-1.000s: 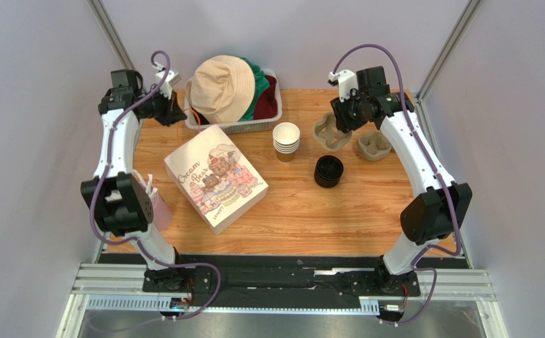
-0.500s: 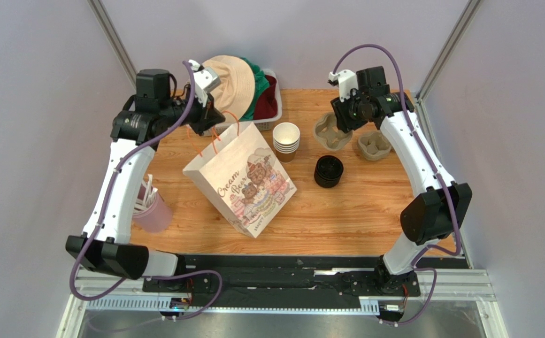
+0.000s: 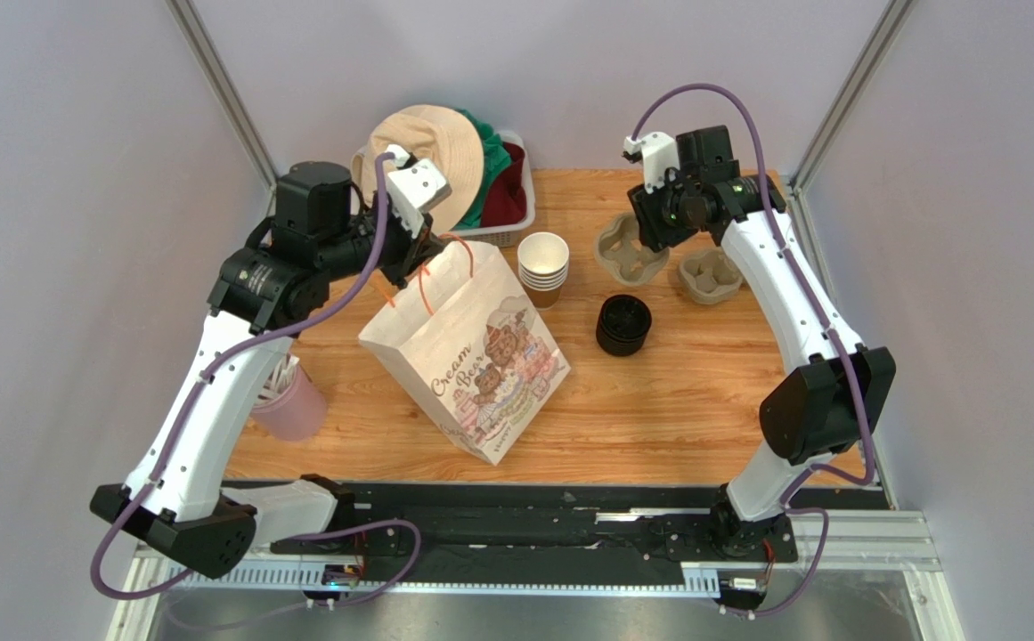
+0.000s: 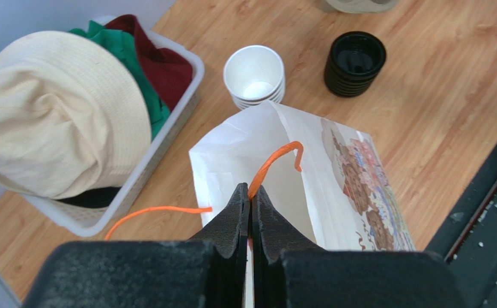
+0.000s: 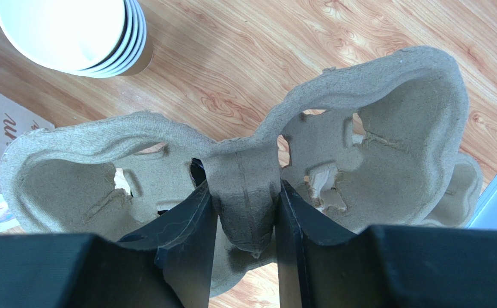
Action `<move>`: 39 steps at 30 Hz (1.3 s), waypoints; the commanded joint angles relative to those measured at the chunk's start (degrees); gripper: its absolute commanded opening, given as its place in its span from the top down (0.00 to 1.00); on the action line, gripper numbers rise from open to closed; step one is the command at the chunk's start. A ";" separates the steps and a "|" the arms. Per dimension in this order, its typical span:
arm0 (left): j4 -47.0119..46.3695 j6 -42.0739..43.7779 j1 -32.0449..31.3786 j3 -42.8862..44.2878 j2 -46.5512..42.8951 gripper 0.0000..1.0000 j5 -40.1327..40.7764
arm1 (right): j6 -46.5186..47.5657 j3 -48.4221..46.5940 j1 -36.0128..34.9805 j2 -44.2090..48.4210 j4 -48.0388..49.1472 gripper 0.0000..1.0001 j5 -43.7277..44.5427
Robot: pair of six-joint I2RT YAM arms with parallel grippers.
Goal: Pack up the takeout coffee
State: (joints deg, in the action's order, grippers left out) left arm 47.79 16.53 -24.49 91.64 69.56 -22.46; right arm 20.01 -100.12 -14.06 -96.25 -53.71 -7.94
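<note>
Left gripper: fingers pressed together, pinching the orange cord handle of the printed paper bag. The second cord loop hangs free at the left of the fingers. The bag leans with its mouth up and open under the gripper, its base toward the near edge of the worktop.

Right gripper: fingers closed on the centre ridge of a pulp cup carrier, one finger on each side. The carrier's two wells hold nothing. A second pulp carrier lies just beside it, close to the right edge.

Containers: a white basket at the far edge, left of centre, holds a cream bucket hat on top of green cloth and dark red cloth. A pink cup near the left edge holds white straws.

Task item: the stack of paper cups, kraft-brown sides and white inside, stands upright near the far edge at mid-width, unlidded. It is just beyond the bag mouth and near the left fingers, and apart from the right fingers, with the held carrier between. The stack of black lids stands separately, to the right of the cups and nearer the worktop centre
</note>
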 commanded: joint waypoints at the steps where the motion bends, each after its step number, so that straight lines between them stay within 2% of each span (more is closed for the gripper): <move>1: -3.49 -1.33 -0.91 0.30 -2.14 1.00 8.65 | 0.56 -0.08 -0.17 1.24 2.03 0.68 0.74; 10: -5.95 1.13 -2.93 1.96 -4.70 1.00 16.73 | 0.64 0.01 -0.17 1.06 2.21 0.68 0.74; 15: -5.87 2.18 -3.72 2.06 -4.78 1.00 17.45 | 0.56 0.01 -0.17 0.97 2.21 0.68 0.74; 23: -5.52 4.99 -10.65 -0.84 -4.61 1.00 22.37 | 0.56 0.01 -0.26 0.80 2.21 0.68 0.91; 29: -3.93 5.44 -12.77 -1.11 -2.15 1.00 24.66 | 0.56 0.01 -0.17 0.80 2.21 0.68 1.00; 32: -3.84 4.74 -13.21 -0.85 -1.45 0.82 23.78 | 0.56 0.01 -0.17 0.88 2.30 0.68 1.09; 33: -3.67 4.65 -13.21 -0.76 -1.36 0.62 23.43 | 0.64 0.01 -0.17 0.89 2.30 0.68 1.18; 36: -3.67 4.12 -13.13 -0.05 -1.62 0.39 22.81 | 0.73 -0.08 -0.17 1.15 2.30 0.68 1.53; 39: -3.67 3.86 -13.21 0.65 -2.85 0.34 18.69 | 0.82 -0.08 -0.17 1.50 2.30 0.68 1.70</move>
State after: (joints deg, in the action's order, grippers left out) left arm 44.82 20.86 -37.26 90.37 68.45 0.03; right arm 20.01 -100.12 -14.06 -96.25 -53.69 -7.20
